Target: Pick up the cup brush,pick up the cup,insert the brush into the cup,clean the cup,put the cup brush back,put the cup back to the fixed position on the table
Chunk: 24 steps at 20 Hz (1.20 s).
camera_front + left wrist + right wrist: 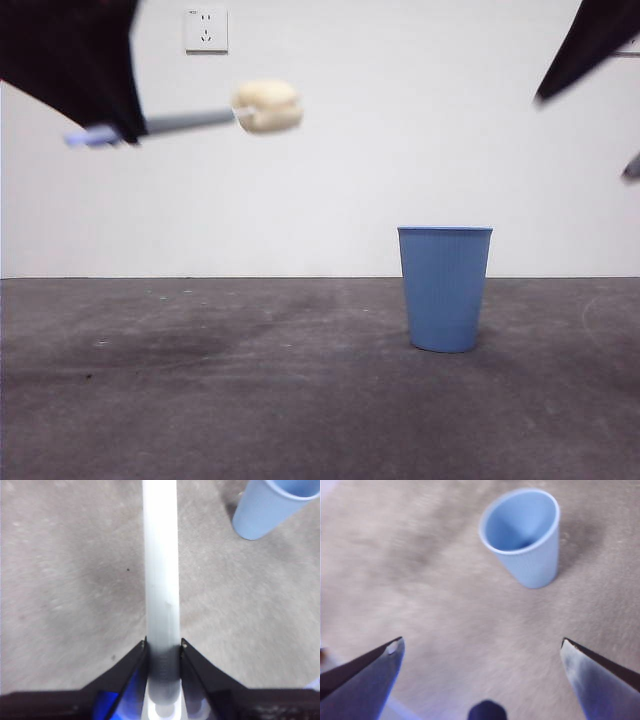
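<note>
The left gripper [162, 647] is clamped on the handle of the cup brush [161, 570], its two black jaws pressing the shaft from either side. In its wrist view the handle runs straight away from the jaws and is cut off by the picture's edge, so the sponge head does not show there. In the front view the same gripper [122, 128] is a dark, blurred mass high at one side, and the brush [215, 118] sticks out of it almost level, well above the table [250, 400]. The cream sponge head points toward the cup [445, 288], while the pale tip of the handle juts out behind the jaws; both ends are smeared by blur.

The cup stands upright on the table, well apart from the brush and lower than it. From the left wrist only part of it [272, 507] shows, cropped at a corner.

The right gripper [482, 650] hangs above the table with its jaws spread wide and nothing between them. The cup [522, 535] lies ahead of them, its mouth open to the camera. In the front view this arm is only a dark blurred shape [590, 45] at the upper corner on the cup's side.
</note>
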Tool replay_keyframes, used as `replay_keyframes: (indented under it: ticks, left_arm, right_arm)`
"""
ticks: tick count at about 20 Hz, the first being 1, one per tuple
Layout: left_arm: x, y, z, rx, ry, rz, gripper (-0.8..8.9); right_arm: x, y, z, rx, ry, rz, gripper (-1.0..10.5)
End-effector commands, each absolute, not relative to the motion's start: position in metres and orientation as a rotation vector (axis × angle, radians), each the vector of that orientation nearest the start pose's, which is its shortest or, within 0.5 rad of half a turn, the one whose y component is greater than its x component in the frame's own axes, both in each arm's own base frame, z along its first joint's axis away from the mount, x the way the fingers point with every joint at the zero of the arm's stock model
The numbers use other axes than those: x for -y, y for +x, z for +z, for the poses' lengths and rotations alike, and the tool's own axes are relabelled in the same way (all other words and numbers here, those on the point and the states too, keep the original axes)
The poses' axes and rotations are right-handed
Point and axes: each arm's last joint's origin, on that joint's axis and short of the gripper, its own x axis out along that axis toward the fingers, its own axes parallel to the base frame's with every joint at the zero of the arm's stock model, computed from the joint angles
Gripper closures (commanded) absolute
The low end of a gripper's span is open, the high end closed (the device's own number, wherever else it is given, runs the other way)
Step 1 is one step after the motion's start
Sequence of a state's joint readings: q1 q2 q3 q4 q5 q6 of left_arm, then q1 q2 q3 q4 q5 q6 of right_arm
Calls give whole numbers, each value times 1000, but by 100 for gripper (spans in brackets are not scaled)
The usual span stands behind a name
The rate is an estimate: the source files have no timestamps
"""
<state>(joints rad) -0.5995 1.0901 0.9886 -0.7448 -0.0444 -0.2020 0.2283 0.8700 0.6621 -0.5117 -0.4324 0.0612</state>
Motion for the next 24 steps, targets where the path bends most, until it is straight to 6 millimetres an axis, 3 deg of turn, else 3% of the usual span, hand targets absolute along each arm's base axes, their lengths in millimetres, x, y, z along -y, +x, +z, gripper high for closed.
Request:
replay_keyframes:
  ticks: [1, 6, 11, 24]
  left_arm:
    - [110, 162, 309, -835, 100, -453, 826]
    - [95, 140, 317, -847, 113, -454, 826]
    - [89, 132, 315, -904, 134, -445, 826]
    - [89, 131, 314, -923, 128, -436, 826]
  right_arm:
    - [-66, 172, 227, -733, 101, 579, 350]
    - [-97, 187, 190, -679, -20, 487, 350]
    - [-107, 213, 168, -623, -41, 437, 349]
    - [-121, 245, 141, -457, -17, 455, 349]
